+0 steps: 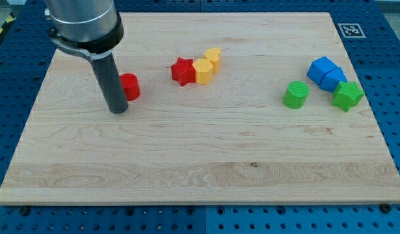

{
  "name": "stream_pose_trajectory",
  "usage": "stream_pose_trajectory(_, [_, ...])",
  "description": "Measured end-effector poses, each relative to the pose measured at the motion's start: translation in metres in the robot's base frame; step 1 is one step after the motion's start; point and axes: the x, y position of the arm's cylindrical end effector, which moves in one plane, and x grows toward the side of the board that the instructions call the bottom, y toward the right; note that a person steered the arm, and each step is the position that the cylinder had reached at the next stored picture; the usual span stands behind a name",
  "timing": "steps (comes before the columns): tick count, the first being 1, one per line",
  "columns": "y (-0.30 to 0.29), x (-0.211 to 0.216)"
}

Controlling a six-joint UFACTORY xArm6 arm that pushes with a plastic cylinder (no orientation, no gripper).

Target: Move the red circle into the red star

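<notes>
My tip [118,109], a bare rod with no jaws to open or close, rests on the board [186,175] near its left edge, touching the red circle [129,86] on that block's left. The red star [183,71] sits apart toward the top edge, touching a yellow block [203,70], with another yellow block [213,58] behind it. Near the right edge are a green cylinder [295,94], two blue blocks [326,73] and a green star [347,95].

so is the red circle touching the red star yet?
No. The red circle sits apart from the red star, bare board between them; my tip is beside the circle.
</notes>
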Motion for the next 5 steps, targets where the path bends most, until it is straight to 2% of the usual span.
stream_pose_trajectory(2, [0.001, -0.083])
stream_pose_trajectory(4, [-0.008, -0.078])
stream_pose_trajectory(5, [0.01, -0.103])
